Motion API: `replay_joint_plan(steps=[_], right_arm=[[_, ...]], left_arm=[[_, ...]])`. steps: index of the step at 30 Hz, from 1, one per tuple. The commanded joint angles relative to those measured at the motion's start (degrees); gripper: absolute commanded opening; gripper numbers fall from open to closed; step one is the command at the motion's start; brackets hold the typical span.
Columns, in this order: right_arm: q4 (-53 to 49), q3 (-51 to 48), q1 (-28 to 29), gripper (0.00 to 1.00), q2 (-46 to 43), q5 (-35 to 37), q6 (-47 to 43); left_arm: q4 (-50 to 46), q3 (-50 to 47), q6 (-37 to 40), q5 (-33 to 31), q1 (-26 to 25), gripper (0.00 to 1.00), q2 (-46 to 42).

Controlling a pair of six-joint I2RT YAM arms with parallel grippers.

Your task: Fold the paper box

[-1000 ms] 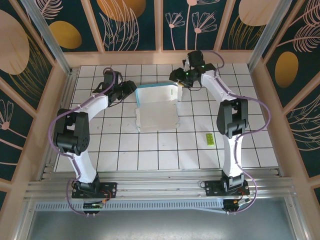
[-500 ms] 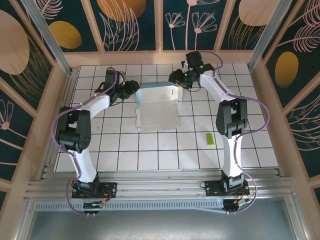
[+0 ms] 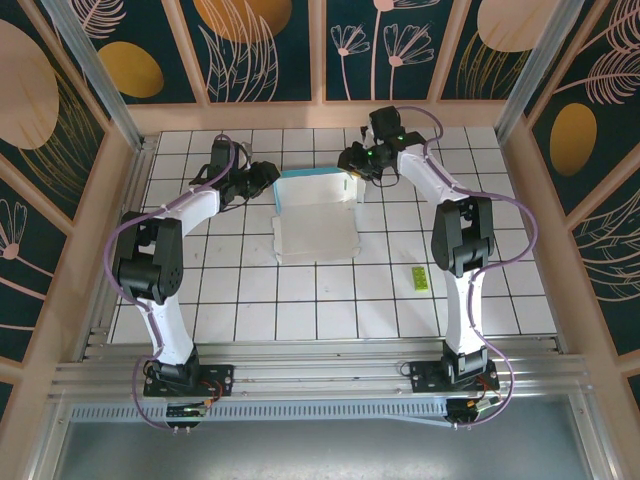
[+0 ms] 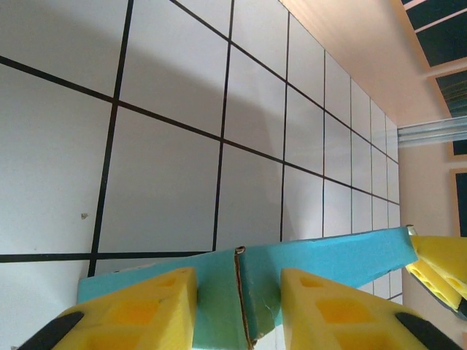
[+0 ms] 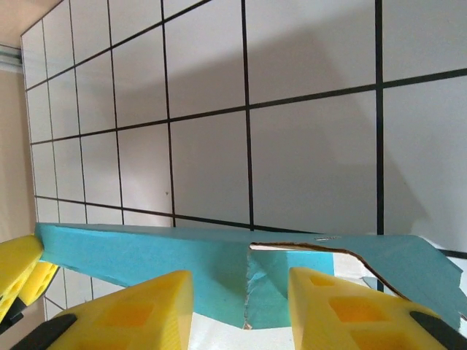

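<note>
Item: paper box (image 3: pixel 315 215), far middle of the tabletop (image 3: pixel 250 310); teal far wall raised, white base flat.
Left pincer (image 4: pixel 237 277): part-open, astride the far-left corner, not clamped.
Right pincer (image 5: pixel 241 277): the same, at the far-right corner.
Hazard: squeezing off the crease could crumple the corners, and uneven pulls could skew the wall.
Surroundings: yellow-green slip (image 3: pixel 420 278) toward the right edge, well apart and obstructing nothing.

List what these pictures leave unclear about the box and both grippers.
Left wrist view: the box runs off the bottom edge; whether the jaws of the left gripper touch it is cut off.
Right wrist view: the same for the right gripper.
Top view: the jaws are too small to judge; so is any print on the yellow-green slip.
</note>
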Motion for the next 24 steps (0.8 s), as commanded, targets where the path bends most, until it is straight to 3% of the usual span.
replay_joint_plan(steps=[1, 7, 24], right_arm=[[-0.04, -2.13, 0.63, 0.40, -0.34, -0.24, 0.97], [2.15, -3.71, 0.57, 0.30, -0.28, -0.73, 1.80], [3.73, -6.97, 1.68, 0.29, -3.23, 1.07, 1.32]], left_arm=[[-0.79, 0.39, 0.01, 2.00, 0.03, 0.34, 1.34], [-0.97, -0.17, 0.59, 2.79, -0.03, 0.34, 0.96], [-1.40, -2.34, 1.28, 2.96, -0.10, 0.30, 0.48]])
